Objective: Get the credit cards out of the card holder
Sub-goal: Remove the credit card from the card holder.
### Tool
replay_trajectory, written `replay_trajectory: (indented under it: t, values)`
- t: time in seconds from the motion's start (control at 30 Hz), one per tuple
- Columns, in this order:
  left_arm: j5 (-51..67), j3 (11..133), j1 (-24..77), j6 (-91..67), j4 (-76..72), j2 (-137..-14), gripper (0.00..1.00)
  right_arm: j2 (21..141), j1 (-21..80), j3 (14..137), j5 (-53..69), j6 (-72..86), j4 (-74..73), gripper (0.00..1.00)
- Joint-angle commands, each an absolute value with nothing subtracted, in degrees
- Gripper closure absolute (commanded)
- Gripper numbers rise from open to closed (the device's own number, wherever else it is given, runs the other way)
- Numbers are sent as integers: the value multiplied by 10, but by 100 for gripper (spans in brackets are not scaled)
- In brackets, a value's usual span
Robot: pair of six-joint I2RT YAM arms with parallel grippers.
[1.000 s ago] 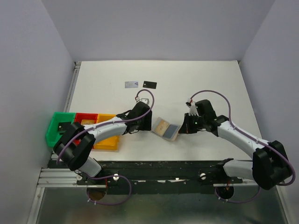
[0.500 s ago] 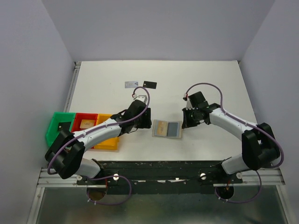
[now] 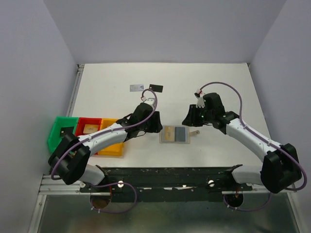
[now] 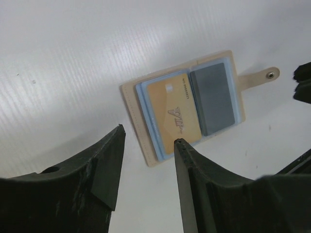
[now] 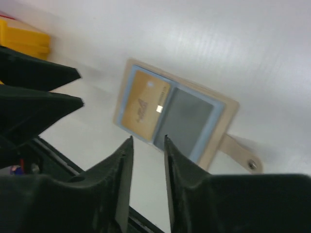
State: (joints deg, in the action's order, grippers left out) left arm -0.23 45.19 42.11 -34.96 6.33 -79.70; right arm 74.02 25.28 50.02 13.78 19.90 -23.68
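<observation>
The card holder (image 3: 175, 134) lies open and flat on the table between my two grippers. In the left wrist view its tan border (image 4: 133, 115) frames an orange-gold credit card (image 4: 174, 114) in the left light-blue panel and a dark grey face (image 4: 214, 99) in the right panel. My left gripper (image 4: 149, 135) is open, just off the holder's left edge (image 3: 156, 127). My right gripper (image 5: 148, 138) is open and empty just beyond the holder's far edge, at its right end in the top view (image 3: 189, 120). A silvery-white card (image 3: 136, 88) and a black card (image 3: 156, 88) lie on the table farther back.
Green (image 3: 54, 138), red (image 3: 82, 122) and yellow (image 3: 111, 145) bins stand in a row at the left. The green one holds a small black card (image 3: 63, 130), the red one an orange card (image 3: 90, 129). The holder's snap strap (image 4: 265, 75) sticks out to its right.
The holder was tilted and askew a second ago and now lies flat and square. The right gripper has drawn back from it; the left gripper has shifted slightly right.
</observation>
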Motion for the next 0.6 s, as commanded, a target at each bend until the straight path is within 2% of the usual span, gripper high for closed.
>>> replay_trajectory:
  t: [0.0, 0.1, 0.23, 0.57]
  values:
    - [64, 460, 419, -351, -16, -837, 48, 774, 257, 420, 309, 329, -27, 65]
    - [78, 472, 421, -352, -35, -868, 62, 816, 258, 382, 335, 389, 79, 72]
    - [83, 490, 420, -348, -40, -904, 70, 859, 258, 374, 334, 394, 104, 73]
    - [85, 499, 419, -352, -41, -947, 77, 916, 258, 379, 321, 380, 98, 73]
